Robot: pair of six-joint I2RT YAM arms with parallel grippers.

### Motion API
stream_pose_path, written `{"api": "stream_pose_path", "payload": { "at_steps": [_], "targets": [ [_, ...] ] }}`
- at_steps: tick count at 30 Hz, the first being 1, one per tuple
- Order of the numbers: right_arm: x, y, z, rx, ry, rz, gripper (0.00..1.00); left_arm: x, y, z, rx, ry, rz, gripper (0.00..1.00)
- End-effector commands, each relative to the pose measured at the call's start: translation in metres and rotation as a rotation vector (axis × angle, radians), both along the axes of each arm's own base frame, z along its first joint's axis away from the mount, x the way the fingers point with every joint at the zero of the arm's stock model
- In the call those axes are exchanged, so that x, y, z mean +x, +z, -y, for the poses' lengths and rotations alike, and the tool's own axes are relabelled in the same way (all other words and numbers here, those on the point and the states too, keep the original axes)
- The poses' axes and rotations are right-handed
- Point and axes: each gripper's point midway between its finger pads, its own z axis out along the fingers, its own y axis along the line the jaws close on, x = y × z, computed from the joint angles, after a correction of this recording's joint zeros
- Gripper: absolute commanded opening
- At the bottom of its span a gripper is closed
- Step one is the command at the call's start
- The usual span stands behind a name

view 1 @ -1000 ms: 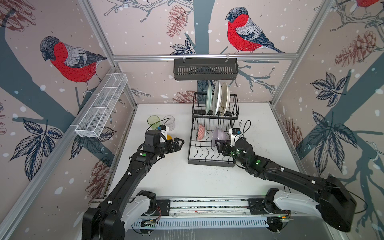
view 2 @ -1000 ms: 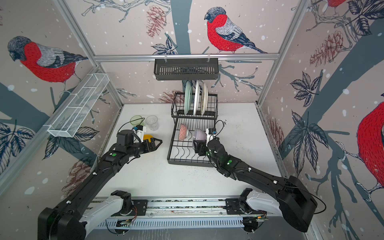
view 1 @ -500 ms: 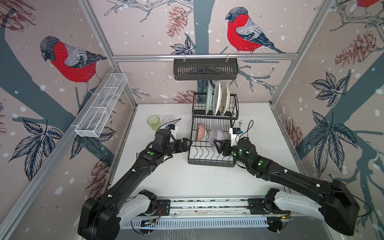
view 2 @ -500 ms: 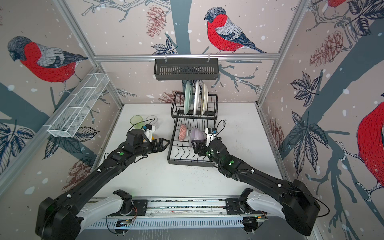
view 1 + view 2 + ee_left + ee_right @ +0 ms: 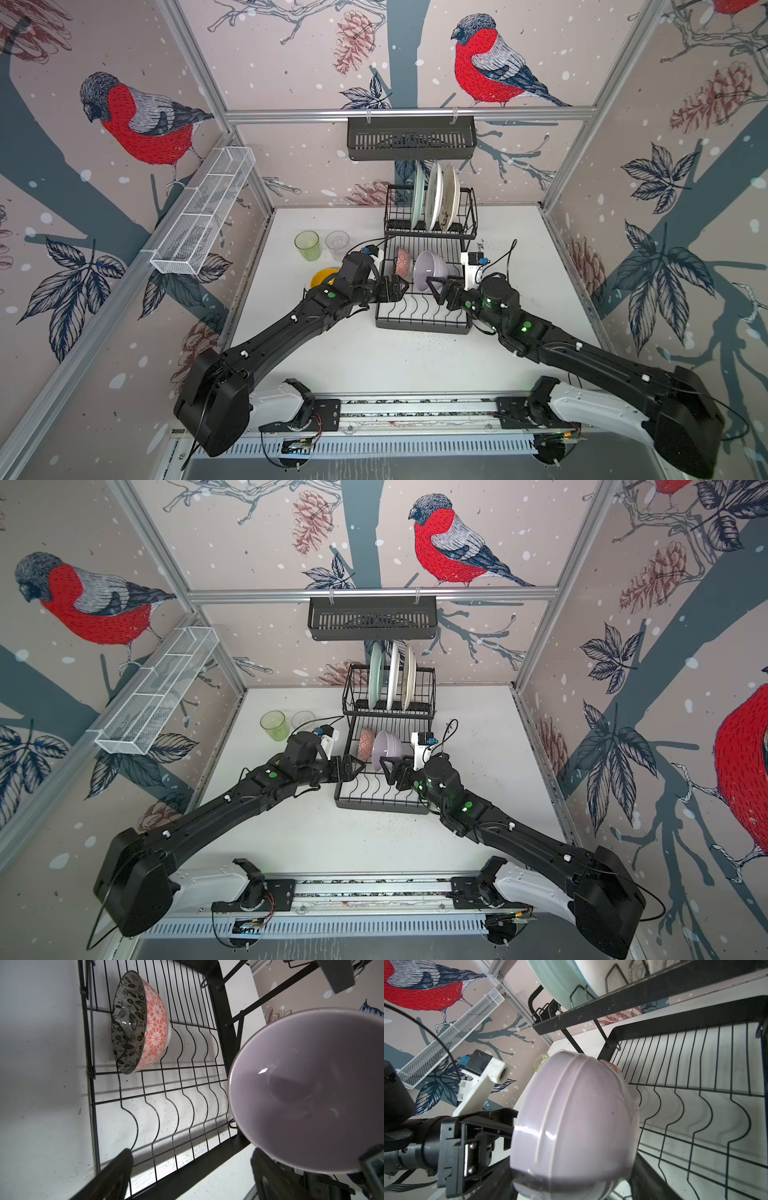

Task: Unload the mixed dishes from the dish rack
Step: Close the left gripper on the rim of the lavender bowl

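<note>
The black wire dish rack (image 5: 424, 325) stands mid-table. Three plates stand in its raised tier: pale green (image 5: 417, 199), white patterned (image 5: 434, 195) and cream (image 5: 451, 197). On the lower tray a pink bowl (image 5: 402, 262) (image 5: 143, 1022) leans on edge. My right gripper (image 5: 439, 286) (image 5: 571, 1184) is shut on the lilac bowl (image 5: 430, 270) (image 5: 577, 1122), tilted beside it. My left gripper (image 5: 397, 287) (image 5: 192, 1180) hangs open and empty over the tray's front left corner. A yellow bowl (image 5: 323, 276), green glass (image 5: 307, 245) and clear glass (image 5: 336, 243) sit on the table to the left.
A black slotted basket (image 5: 411, 139) hangs on the back rail above the plates. A long white mesh basket (image 5: 203, 212) is fixed to the left wall. Cage walls close three sides, and the arms' mounting rail (image 5: 415, 411) runs along the front.
My left arm has swung right from beside the yellow bowl to the rack's lower tray, still open. The right gripper has lifted the lilac bowl a little and shifted it slightly left.
</note>
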Motion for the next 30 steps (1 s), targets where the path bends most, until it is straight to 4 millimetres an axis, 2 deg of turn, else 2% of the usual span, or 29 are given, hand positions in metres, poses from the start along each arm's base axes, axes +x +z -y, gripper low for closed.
{"api": "stream_pose_path", "payload": {
  "at_steps": [1,18,21,25,30],
  "targets": [
    [0.001,0.027,-0.005,0.086,0.017,0.060,0.54,0.008,0.012,0.011,-0.039,-0.011,0.044,0.90],
    [-0.004,0.030,-0.009,0.116,0.054,0.062,0.55,0.026,-0.003,0.030,-0.036,-0.034,0.021,0.86],
    [-0.005,0.029,-0.009,0.118,0.058,0.059,0.55,0.027,-0.004,0.032,-0.044,-0.039,0.019,0.82],
    [-0.009,0.029,-0.011,0.125,0.079,0.060,0.56,0.028,-0.003,0.035,-0.057,-0.045,0.026,0.72],
    [-0.010,0.026,-0.014,0.120,0.097,0.054,0.56,0.028,-0.003,0.037,-0.077,-0.046,0.023,0.67]
  ]
}}
